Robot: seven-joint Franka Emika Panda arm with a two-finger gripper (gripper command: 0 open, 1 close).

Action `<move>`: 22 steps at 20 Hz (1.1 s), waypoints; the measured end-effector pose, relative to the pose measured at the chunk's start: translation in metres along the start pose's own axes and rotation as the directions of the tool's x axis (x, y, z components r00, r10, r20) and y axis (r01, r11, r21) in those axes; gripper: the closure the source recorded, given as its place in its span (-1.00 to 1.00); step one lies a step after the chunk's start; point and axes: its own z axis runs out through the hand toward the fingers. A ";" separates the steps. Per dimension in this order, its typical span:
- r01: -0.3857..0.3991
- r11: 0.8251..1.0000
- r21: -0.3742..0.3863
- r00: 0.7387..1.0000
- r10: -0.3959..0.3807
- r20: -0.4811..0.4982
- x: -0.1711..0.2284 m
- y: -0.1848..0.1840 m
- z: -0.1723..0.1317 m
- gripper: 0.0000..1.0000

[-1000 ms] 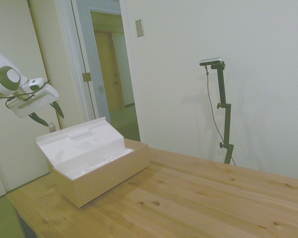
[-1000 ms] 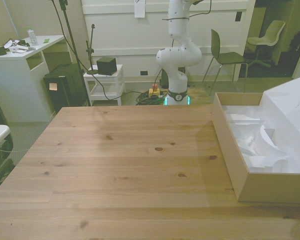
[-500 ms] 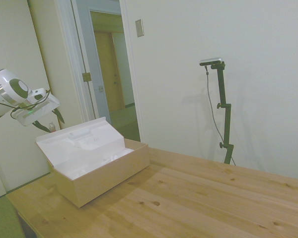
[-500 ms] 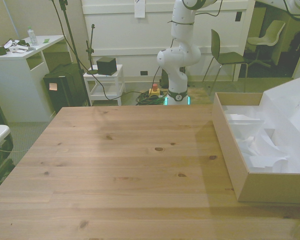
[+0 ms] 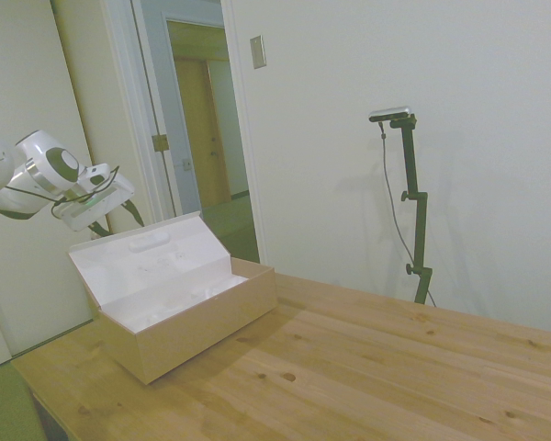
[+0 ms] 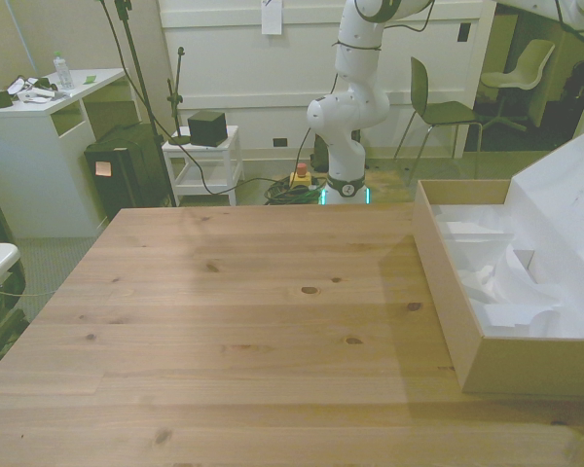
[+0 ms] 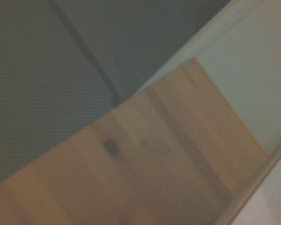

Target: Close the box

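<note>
The box (image 5: 193,317) is long tan cardboard, white inside, and lies at the table's left end in the side view. Its hinged lid (image 5: 151,253) stands open, leaning back from the far long side. My gripper (image 5: 116,220) hovers just behind the lid's top edge, its two dark fingers apart and holding nothing. In the front view the box (image 6: 448,292) fills the right edge with the white lid (image 6: 565,195) rising behind it; the gripper is out of that picture. The wrist view shows a blurred strip of the box's edge (image 7: 253,187) over the wooden table (image 7: 145,154).
The wooden table (image 5: 367,367) stretches wide to the right of the box; its left edge runs close to the box's end. An open doorway (image 5: 202,138) lies behind. A white desk (image 6: 39,126), a small cart (image 6: 204,156) and a chair (image 6: 438,107) stand beyond the table.
The gripper has swung right and a little lower, from just above the lid's left end to just behind the lid's top edge. The lid now stands slightly more upright.
</note>
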 end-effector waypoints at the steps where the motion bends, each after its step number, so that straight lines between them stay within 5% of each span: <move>1: -0.038 0.999 -0.037 0.999 0.038 0.008 0.006 0.029 0.003 -1.00; 6: -0.172 0.976 -0.136 0.983 0.179 0.040 0.005 0.162 0.003 -1.00; 13: -0.328 0.938 -0.110 0.935 0.339 0.107 -0.052 0.333 -0.007 -1.00; 18: -0.477 0.875 -0.079 0.848 0.482 0.222 -0.094 0.414 0.024 -1.00; 22: -0.565 0.823 -0.057 0.790 0.559 0.251 -0.113 0.432 0.049 -1.00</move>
